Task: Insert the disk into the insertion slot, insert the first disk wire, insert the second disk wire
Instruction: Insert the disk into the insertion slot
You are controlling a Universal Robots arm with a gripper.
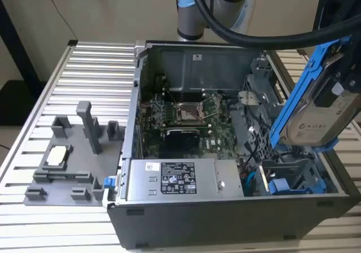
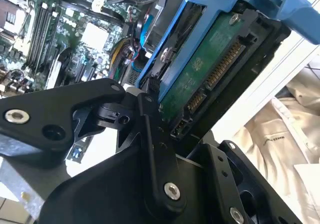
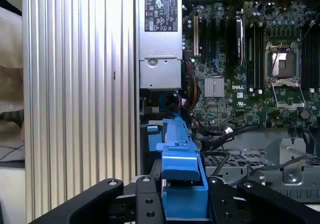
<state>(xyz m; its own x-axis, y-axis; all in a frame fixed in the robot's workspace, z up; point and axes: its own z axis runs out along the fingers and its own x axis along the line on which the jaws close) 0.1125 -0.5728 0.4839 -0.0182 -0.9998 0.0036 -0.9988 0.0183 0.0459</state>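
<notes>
Claw pinching the disk. In the first wrist view we see black fingers pressed against either side of its blue carrier frame.

In the exterior view the disk hangs tilted, label side facing the camera, over the end of the PC case at that view's right. It sits above the insertion slot. There looks to be a gap between the disk's lower edge and the slot, though we cannot be sure from this angle.

The second wrist view shows the disk's green circuit-board face with the connector row along one edge.

Inside the case the motherboard lies flat, with the silver power-supply box along the near wall.

The case stands on a ribbed metal tabletop. A grey fixture tray lies beside it, at the exterior view's left.
</notes>
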